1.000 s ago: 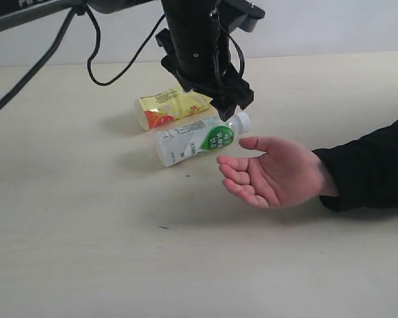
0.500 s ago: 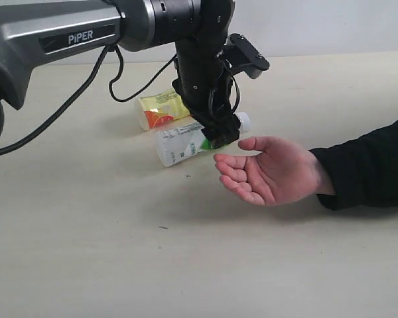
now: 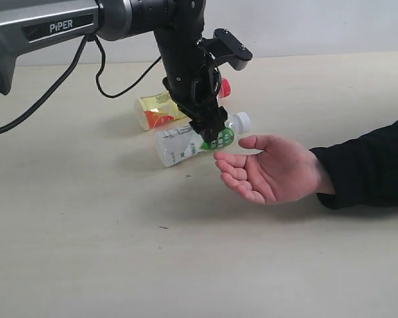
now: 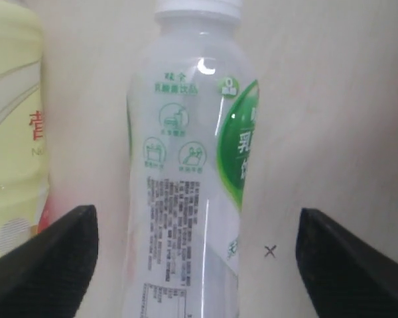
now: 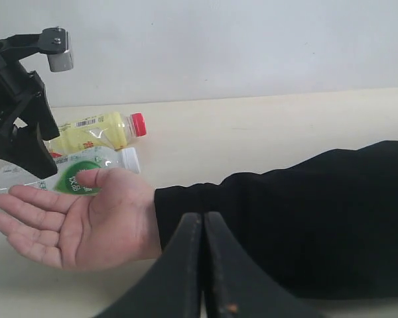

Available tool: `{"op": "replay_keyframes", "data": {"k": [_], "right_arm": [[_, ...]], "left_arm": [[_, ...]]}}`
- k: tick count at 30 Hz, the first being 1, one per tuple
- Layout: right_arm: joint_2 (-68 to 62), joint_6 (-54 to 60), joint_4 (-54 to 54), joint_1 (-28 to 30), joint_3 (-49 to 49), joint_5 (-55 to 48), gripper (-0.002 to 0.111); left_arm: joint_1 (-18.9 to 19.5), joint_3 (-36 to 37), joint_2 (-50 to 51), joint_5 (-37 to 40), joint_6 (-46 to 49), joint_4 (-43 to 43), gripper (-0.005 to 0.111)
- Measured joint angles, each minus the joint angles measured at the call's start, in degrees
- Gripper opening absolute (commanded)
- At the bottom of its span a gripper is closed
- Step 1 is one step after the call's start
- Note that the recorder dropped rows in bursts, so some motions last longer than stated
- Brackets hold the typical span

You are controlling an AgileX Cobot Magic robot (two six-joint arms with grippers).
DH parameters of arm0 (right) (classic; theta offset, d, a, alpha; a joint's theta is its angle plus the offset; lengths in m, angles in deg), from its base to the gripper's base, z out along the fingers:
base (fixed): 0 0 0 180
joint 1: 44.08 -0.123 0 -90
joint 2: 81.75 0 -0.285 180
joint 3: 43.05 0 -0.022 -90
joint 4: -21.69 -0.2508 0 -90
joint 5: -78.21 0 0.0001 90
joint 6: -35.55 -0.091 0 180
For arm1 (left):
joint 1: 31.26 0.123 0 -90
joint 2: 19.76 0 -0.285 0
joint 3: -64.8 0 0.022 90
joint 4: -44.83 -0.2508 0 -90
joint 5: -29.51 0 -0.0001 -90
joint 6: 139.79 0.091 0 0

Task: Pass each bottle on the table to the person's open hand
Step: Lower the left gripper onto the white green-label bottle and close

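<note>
White bottle (image 3: pixel 179 143) with a green label lies on the table (image 3: pixel 86 252), left gripper (image 3: pixel 215 134) spread wide astride it, gripping nothing; yellow bottle (image 3: pixel 160 109) just behind, open hand (image 3: pixel 272 175) beside; right gripper (image 5: pixel 203 265) pinched together, empty.

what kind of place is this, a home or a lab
Probably a robot lab bench: a cabled PiPER arm over a beige table, a plain white wall, a person's open hand.
</note>
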Motion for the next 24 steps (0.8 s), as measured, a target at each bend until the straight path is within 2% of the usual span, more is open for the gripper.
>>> {"op": "replay_keyframes", "data": {"k": [9, 24], "right_arm": [[0.00, 0.00, 0.00, 0.00, 0.00, 0.00, 0.000], [0.00, 0.00, 0.00, 0.00, 0.00, 0.00, 0.000]], "left_arm": [[0.00, 0.00, 0.35, -1.29, 2.35, 2.88, 0.078], [0.00, 0.00, 5.59, -2.38, 2.57, 2.36, 0.078]]}}
